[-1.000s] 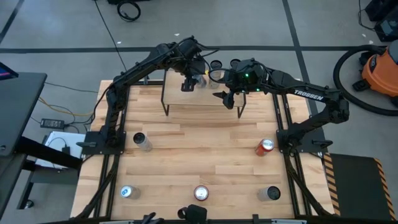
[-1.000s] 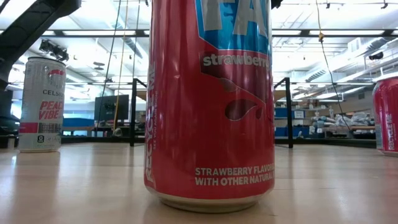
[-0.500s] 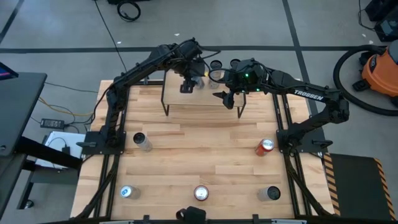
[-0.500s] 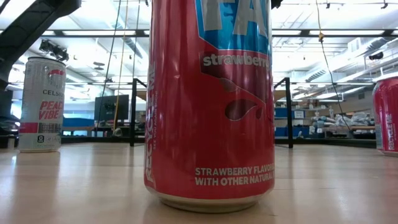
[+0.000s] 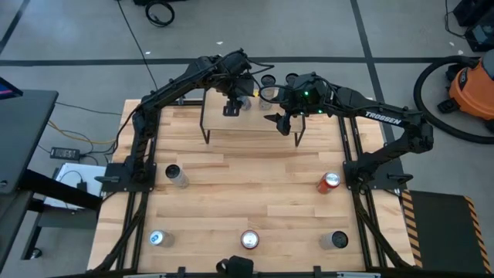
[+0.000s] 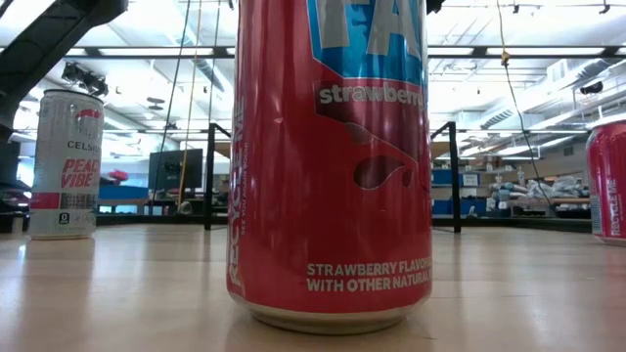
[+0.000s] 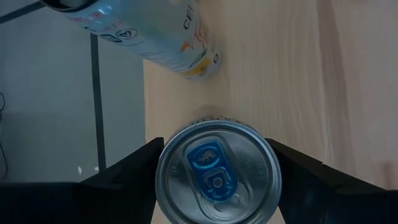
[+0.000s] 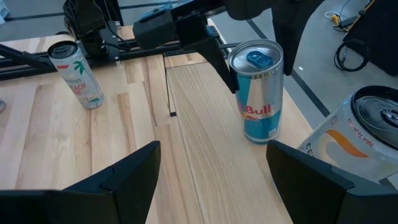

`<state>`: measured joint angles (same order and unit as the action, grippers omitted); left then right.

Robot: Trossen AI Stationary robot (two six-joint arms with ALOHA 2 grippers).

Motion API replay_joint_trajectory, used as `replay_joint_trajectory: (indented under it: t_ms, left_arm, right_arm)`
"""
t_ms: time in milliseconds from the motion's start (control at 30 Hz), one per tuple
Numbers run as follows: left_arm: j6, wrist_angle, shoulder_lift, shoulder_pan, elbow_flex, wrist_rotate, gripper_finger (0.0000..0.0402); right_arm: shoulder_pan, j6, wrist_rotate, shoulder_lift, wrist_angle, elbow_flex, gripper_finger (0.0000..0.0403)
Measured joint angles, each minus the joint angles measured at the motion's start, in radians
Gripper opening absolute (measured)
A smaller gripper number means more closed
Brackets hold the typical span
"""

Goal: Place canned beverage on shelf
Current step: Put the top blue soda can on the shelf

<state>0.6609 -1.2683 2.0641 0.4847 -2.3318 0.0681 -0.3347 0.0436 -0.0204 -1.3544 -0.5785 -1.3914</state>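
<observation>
A blue and silver canned beverage (image 8: 258,93) stands upright on the shelf (image 8: 205,124), a light wooden board on thin black legs at the table's far middle (image 5: 255,123). My left gripper (image 5: 231,106) reaches down over the shelf's left part and is shut on this can. A pale can (image 8: 354,134) stands on the board close by. My right gripper (image 5: 282,122) hovers open above the shelf's right part, with nothing between its fingers. My left gripper pinches the canned beverage between its two fingers, high on its side wall just under the rim (image 7: 163,158). The fingers (image 8: 211,50) slant down from above and from the left side. The can stays upright, its base (image 8: 259,138) on the shelf board.
Several more cans stand on the table: one at mid left (image 5: 176,176), a red one at mid right (image 5: 329,181), and three along the near edge (image 5: 249,239). The low view is filled by a red can (image 6: 333,166). Bare wood lies between them.
</observation>
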Motion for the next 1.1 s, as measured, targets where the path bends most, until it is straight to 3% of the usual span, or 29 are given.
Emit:
replay_joint_trajectory:
  t_ms: [367, 633, 933, 1100]
  left_arm:
    - [0.031, -0.023, 0.000, -0.011, -0.001, 0.002, 0.0263]
    - [0.032, -0.026, 0.000, -0.012, -0.001, -0.001, 0.0263]
    - [0.040, -0.045, -0.009, -0.010, -0.001, -0.013, 0.0263]
    - [0.039, -0.048, -0.015, -0.009, -0.001, -0.013, 0.0263]
  right_arm:
    - [0.000, 0.002, 0.000, 0.000, 0.024, 0.000, 0.0302]
    - [0.000, 0.128, -0.002, 0.000, 0.082, 0.000, 0.0302]
    - [0.000, 0.219, -0.123, 0.000, 0.094, 0.000, 0.0302]
    - [0.000, 0.218, -0.106, 0.000, 0.107, 0.000, 0.0302]
